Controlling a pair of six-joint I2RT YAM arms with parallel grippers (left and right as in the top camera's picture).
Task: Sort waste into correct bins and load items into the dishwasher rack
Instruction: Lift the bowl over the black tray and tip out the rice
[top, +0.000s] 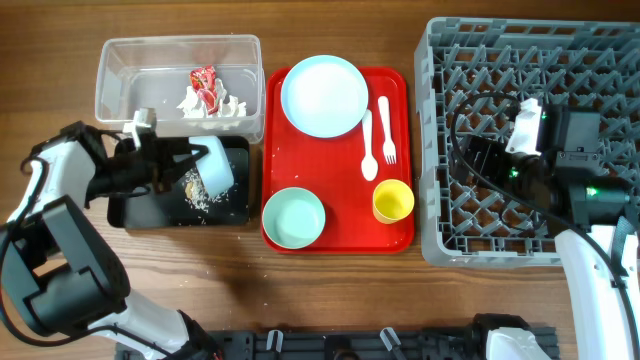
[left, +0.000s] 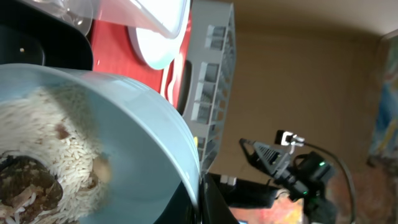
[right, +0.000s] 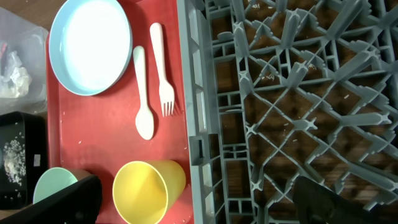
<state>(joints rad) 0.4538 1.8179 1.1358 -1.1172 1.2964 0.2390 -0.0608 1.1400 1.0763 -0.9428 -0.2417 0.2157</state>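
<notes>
My left gripper (top: 188, 161) is shut on the rim of a pale blue-green bowl (top: 213, 163), which is tipped on its side over the black tray (top: 232, 208). In the left wrist view the bowl (left: 130, 124) still holds white rice and brown scraps (left: 50, 155). Some crumbs (top: 197, 197) lie in the black tray. The clear tub (top: 120, 62) holds the red-and-white wrapper (top: 205, 85) with tissue. My right gripper (top: 482, 158) hovers open over the dishwasher rack (top: 530, 60), near its left edge. Plate (top: 323, 95), spoon (top: 368, 145), fork (top: 386, 128), second bowl (top: 294, 216) and yellow cup (top: 393, 201) sit on the red tray.
The red tray (top: 340, 235) lies between the bins and the rack. In the right wrist view the rack's left wall (right: 196, 93) runs beside the yellow cup (right: 148, 190), fork (right: 163, 68) and spoon (right: 143, 93).
</notes>
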